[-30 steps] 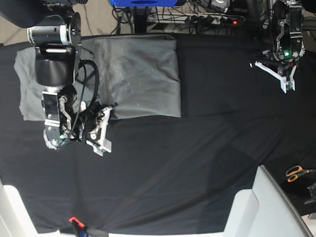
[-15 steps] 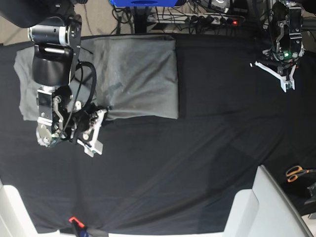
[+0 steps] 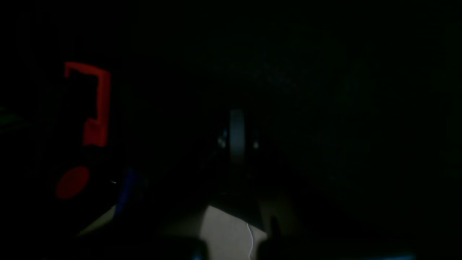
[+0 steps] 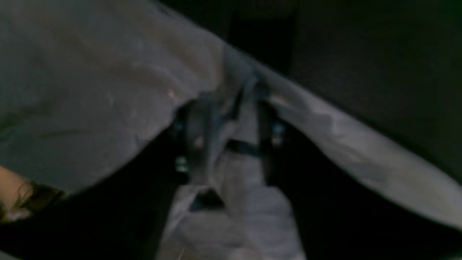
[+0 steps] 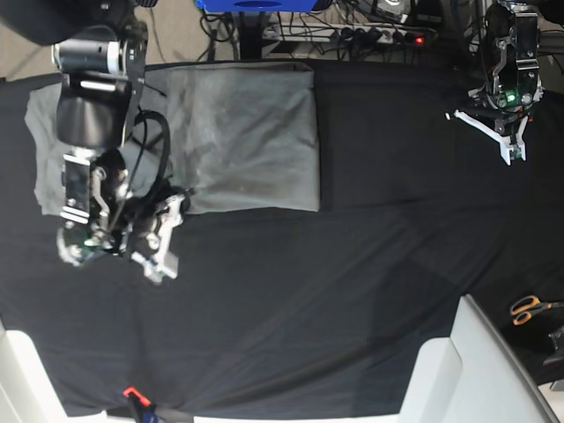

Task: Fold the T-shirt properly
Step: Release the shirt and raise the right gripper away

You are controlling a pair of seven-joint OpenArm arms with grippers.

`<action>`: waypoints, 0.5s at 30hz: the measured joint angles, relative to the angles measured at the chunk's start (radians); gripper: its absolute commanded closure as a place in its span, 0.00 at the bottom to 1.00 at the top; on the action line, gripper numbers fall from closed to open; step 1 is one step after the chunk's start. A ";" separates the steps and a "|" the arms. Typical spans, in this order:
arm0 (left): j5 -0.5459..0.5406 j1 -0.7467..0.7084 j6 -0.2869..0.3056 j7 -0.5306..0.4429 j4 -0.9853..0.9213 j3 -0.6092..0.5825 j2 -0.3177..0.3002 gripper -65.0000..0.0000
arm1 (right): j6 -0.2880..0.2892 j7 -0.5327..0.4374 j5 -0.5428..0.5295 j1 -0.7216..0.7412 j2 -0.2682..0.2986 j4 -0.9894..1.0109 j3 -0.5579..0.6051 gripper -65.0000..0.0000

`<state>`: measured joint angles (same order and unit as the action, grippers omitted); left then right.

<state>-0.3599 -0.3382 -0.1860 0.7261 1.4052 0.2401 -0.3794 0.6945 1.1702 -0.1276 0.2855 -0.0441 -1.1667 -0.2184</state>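
The light-grey T-shirt (image 5: 247, 132) lies partly folded at the back left of the black table cloth (image 5: 352, 264), and its left side still lies unfolded to the left behind the arm. My right gripper (image 5: 161, 236) hovers just off the shirt's near edge. In the blurred right wrist view, the jaws of my right gripper (image 4: 232, 137) stand apart, and T-shirt (image 4: 90, 72) cloth shows between and beyond them. My left gripper (image 5: 511, 148) hangs shut and empty at the far right. The left wrist view is nearly black, with my left gripper (image 3: 237, 133) faintly visible.
Orange-handled scissors (image 5: 529, 308) lie at the right edge. A white panel (image 5: 476, 370) covers the near right corner. A power strip (image 5: 388, 35) and cables run behind the table. A small red object (image 5: 132, 392) sits at the near edge.
My right arm has drawn back toward the near left, off the shirt's lower edge, and its jaws have parted. The shirt corner has settled flat. The left arm has not moved.
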 measured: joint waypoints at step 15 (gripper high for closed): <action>0.001 -0.009 -0.006 0.011 0.314 -0.265 0.068 1.00 | -0.001 -0.001 0.003 -0.192 0.103 -0.393 -0.512 0.67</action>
<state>-0.3588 -0.3473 -0.1925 0.7372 1.7195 -0.0250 -0.3119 0.6937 1.1694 -0.1242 0.0933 0.0589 -1.5597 -0.7300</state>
